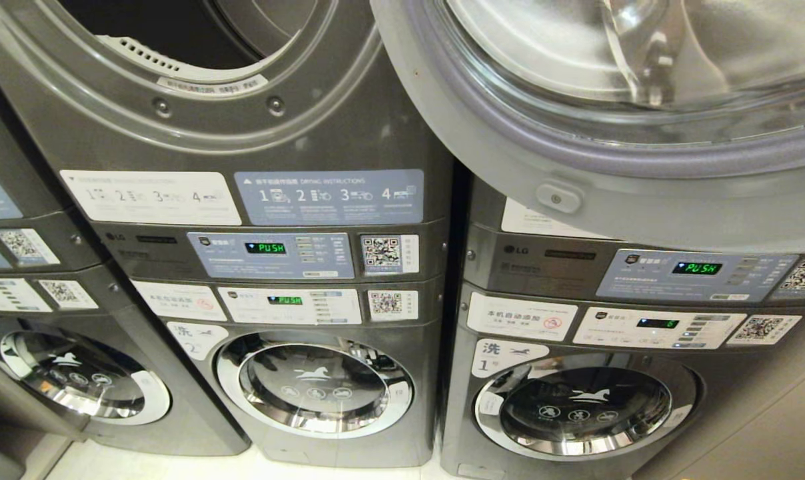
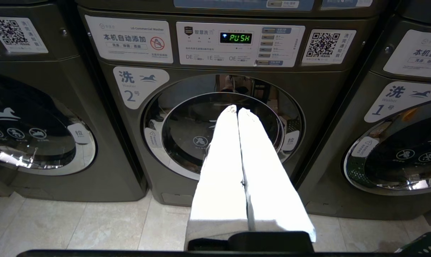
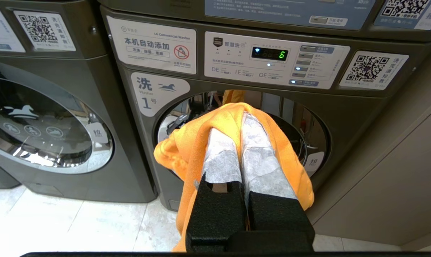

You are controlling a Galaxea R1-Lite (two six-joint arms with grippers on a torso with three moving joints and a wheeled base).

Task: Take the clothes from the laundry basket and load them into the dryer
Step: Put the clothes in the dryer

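Note:
My right gripper [image 3: 241, 117] is shut on an orange garment [image 3: 187, 150], which drapes over both fingers and hangs down on each side. It is held in front of the round door of washer 1 [image 3: 319, 142]. My left gripper [image 2: 237, 110] is shut with nothing in it, level with the door of washer 2 [image 2: 187, 139]. The dryer [image 1: 349, 127] is the upper machine in the head view, and its dark drum opening [image 1: 176, 33] shows at the top left. Its glass door [image 1: 642, 133] stands swung open to the right. A green slotted corner of the laundry basket [image 2: 425, 244] shows low in the left wrist view. Neither arm appears in the head view.
Grey stacked machines fill the head view, with control panels [image 1: 272, 255] reading PUSH and closed washer doors [image 1: 316, 383] below. A beige wall panel [image 3: 397, 185] stands right of washer 1. Pale floor tiles [image 2: 76, 225] lie in front of the machines.

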